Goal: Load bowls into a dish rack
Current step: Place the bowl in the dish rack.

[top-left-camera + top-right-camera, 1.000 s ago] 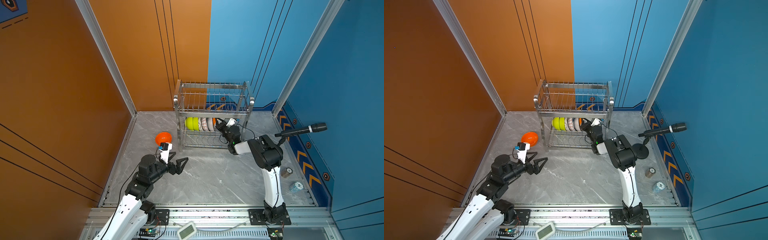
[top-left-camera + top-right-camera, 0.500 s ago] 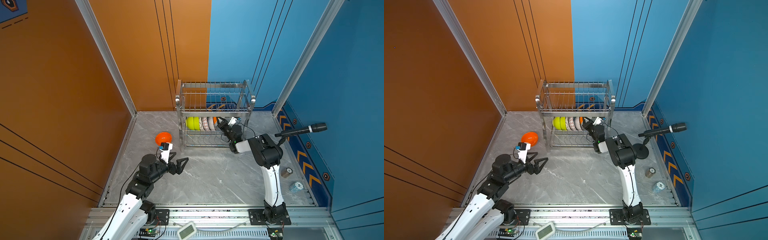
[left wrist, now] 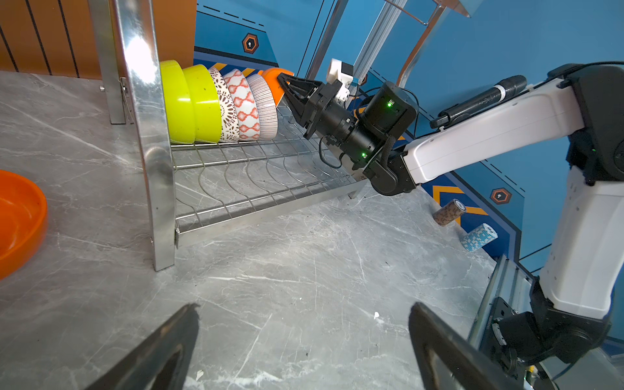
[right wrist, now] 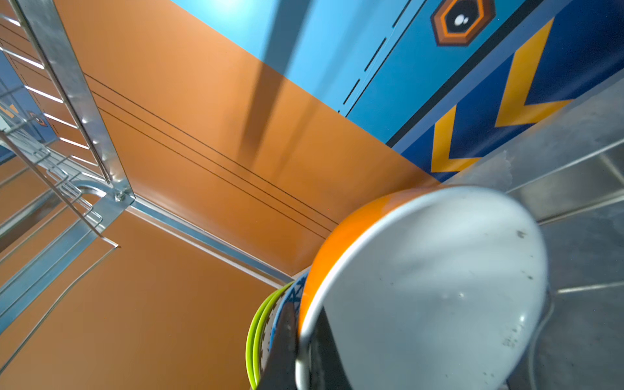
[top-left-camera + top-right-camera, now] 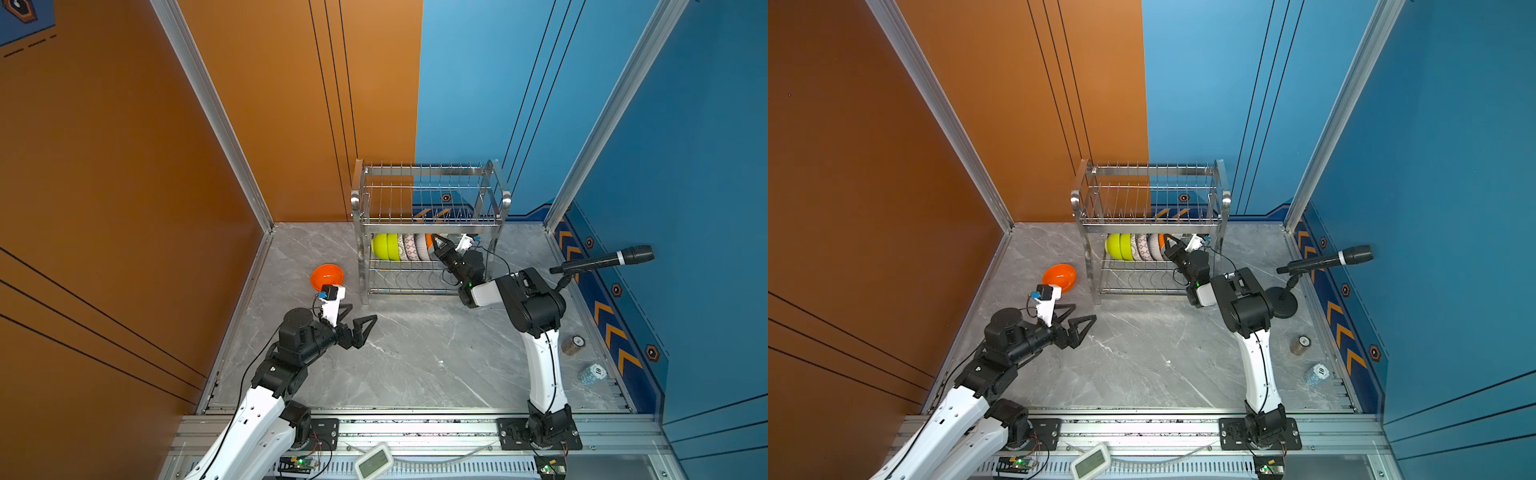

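Observation:
The dish rack [image 5: 430, 226] [image 5: 1150, 226] [image 3: 152, 135] stands at the back of the table. On its lower tier a row of bowls stands on edge: two lime-green [image 5: 380, 246] [image 3: 179, 101], then three patterned [image 3: 243, 104]. At the row's end my right gripper [image 5: 434, 237] [image 5: 1168, 237] [image 3: 285, 81] [image 4: 300, 324] is shut on the rim of a bowl with an orange outside and a white inside [image 4: 439, 287] [image 3: 275, 76]. Another orange bowl [image 5: 327, 276] [image 5: 1059, 276] [image 3: 17, 219] lies on the table left of the rack. My left gripper [image 5: 363, 311] [image 5: 1085, 311] [image 3: 304, 307] hangs open beside it, holding nothing.
A microphone [image 5: 602, 259] on a black round-based stand [image 5: 1281, 301] is right of the rack, behind my right arm. Two small chip stacks [image 5: 572, 344] [image 5: 592, 374] lie near the right wall. A white device [image 5: 374, 461] sits on the front rail.
My right gripper has moved its bowl a little to the right, and the rack has shifted with it. The left arm has not moved.

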`<state>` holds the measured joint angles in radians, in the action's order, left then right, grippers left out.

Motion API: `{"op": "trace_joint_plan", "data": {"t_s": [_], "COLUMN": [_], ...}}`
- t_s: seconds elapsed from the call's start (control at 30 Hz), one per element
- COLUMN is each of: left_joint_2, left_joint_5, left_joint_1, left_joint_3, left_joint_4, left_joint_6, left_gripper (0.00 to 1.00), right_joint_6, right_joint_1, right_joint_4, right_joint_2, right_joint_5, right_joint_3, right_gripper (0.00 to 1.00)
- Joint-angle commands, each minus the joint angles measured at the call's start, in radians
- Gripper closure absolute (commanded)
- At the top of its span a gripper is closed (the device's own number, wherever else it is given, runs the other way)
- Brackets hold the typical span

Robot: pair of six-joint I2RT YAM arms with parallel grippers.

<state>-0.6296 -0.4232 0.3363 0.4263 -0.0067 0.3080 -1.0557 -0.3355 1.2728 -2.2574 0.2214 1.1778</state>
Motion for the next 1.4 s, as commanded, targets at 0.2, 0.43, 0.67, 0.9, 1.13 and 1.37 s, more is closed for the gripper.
{"op": "trace_joint_plan", "data": {"t_s": [0.2,0.43,0.67,0.9,1.13,1.37], "left_joint_2": [-0.005,-0.008,-0.005,-0.003,0.002,0.002], "left_joint_5": [-0.03,-0.026,-0.026,-0.029,-0.017,0.037], "left_joint_1": [0.004,0.003,0.003,0.003,0.003,-0.004], "left_joint_3": [-0.004,-0.003,-0.005,-0.003,-0.004,0.016], "left_joint_4": [0.02,0.02,0.019,0.019,0.013,-0.035], "left_joint_6": [0.006,0.005,0.007,0.007,0.002,-0.001], "left_gripper": [0.02,0.02,0.02,0.02,0.02,0.02], "right_joint_6": [0.05,0.068,0.079,0.121,0.169,0.227], "right_joint_1": [0.055,0.059,0.052,0.036,0.012,-0.008], "right_joint_4": [-0.093,-0.132,-0.139,-0.189,-0.237,-0.288], "right_joint_2": [0.004,0.024,0.038,0.069,0.106,0.161], "right_joint_5": [0.148,0.143,0.108,0.064,0.002,-0.059], "right_joint_3": [-0.02,-0.03,-0.042,-0.049,-0.061,-0.09], "right_gripper": [0.94,0.88,0.82,0.78,0.68,0.58]}}
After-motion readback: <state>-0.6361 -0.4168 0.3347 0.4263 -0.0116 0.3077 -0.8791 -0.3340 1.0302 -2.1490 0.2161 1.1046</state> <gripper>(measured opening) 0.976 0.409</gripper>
